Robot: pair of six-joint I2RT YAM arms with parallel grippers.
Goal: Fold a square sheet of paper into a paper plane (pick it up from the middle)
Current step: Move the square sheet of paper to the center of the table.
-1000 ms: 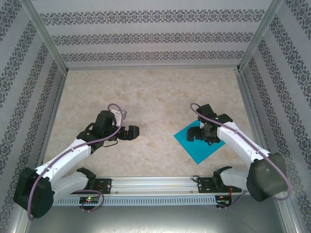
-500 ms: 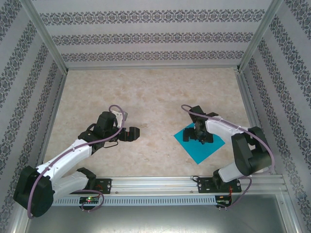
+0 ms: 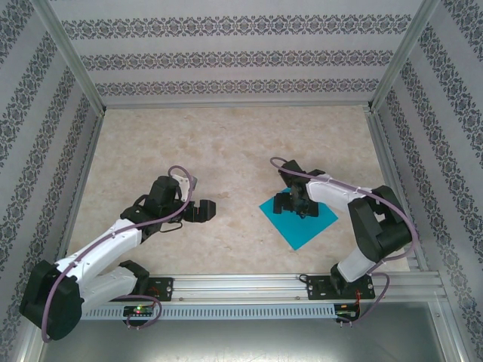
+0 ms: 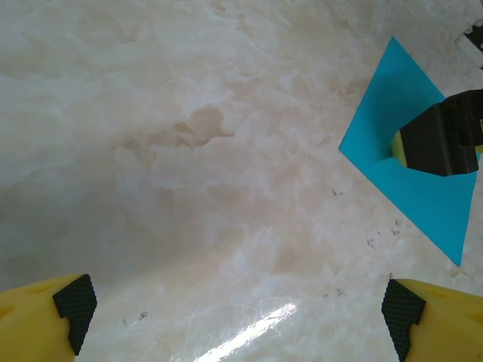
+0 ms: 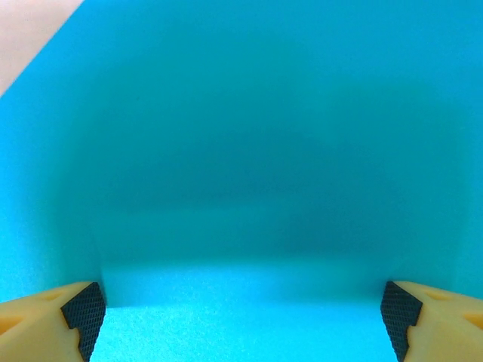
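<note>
Right wrist view: the right gripper [image 5: 241, 317] has its jaws spread wide, the two black pads [image 5: 83, 313] standing at the lower corners with nothing between them. The teal sheet [image 5: 241, 151] lies straight ahead and very near, a soft shadow darkening its middle, and a sliver of table [image 5: 30, 23] shows at the upper left. Whether the pads touch the paper cannot be told. From the top external view, the right gripper [image 3: 293, 202] hangs over the far-left part of the sheet [image 3: 298, 230], which lies flat as a diamond on the right half of the table [image 3: 241, 143], nearer the front rail than the back wall, its far corner hidden under the gripper. Behind the wrist, the right arm's white forearm runs right and toward the rail to a raised dark elbow, then drops to its base. The left gripper [image 3: 205, 210] points right over bare table, well apart from the sheet, jaws also wide and empty. Its own camera shows the left gripper [image 4: 234, 309] above pale marbled table [image 4: 189, 151], with the sheet [image 4: 385, 105] at the upper right and the right gripper [image 4: 441, 139] over it. The left arm stretches low and diagonal from its base at the near-left corner.
</note>
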